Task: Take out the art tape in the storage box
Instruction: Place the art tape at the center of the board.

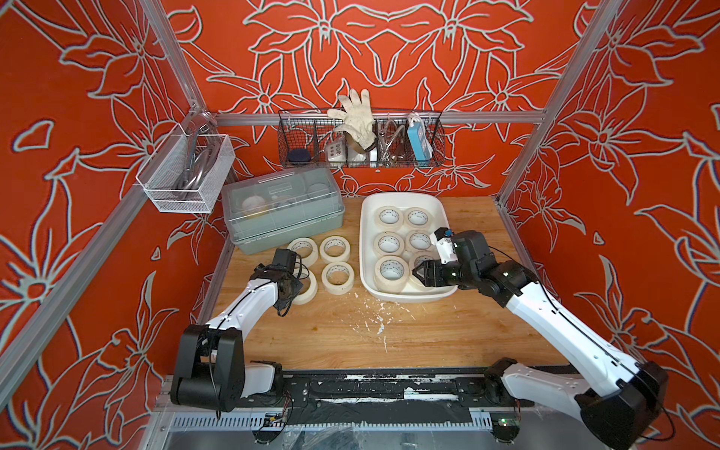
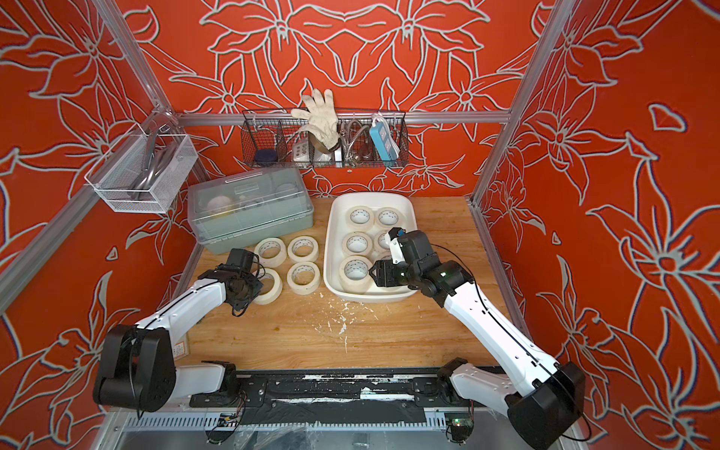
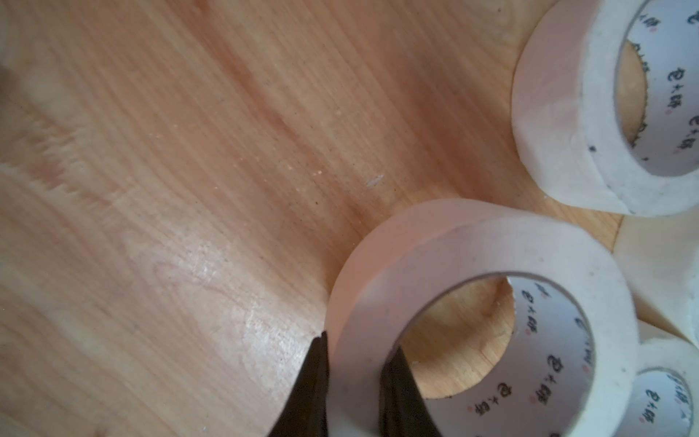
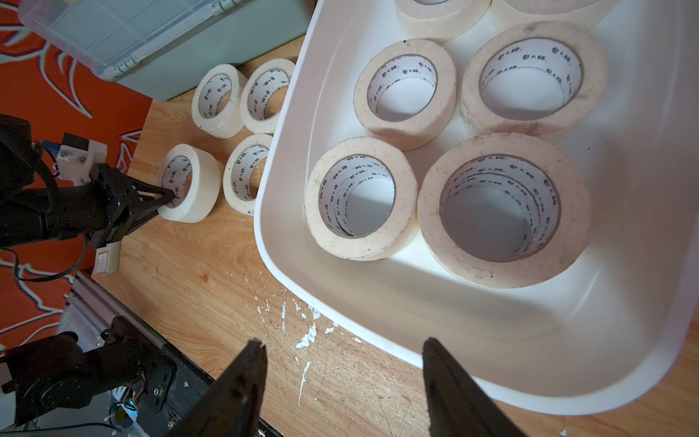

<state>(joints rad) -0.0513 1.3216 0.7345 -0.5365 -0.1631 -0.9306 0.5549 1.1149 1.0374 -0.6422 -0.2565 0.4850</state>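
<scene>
Wooden tabletop [image 1: 350, 343]: your left gripper [image 3: 359, 344] pinches an art tape roll [image 3: 472, 246] at nine o'clock. Release straight up, then lower your spread right gripper [image 4: 342, 341] over the storage box's [image 1: 365, 233] six-o'clock roll [image 1: 389, 286].

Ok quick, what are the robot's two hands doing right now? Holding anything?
Left gripper: closed, pinching the wall of a tape roll.
Right gripper: open, holding nothing.

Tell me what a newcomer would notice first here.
Red floral walls surround everything. On the wooden table, a white storage box right of centre holds cream tape rolls, the open right pincer over its near end. Left of it lie four more rolls, the left pincer shut on one.
</scene>
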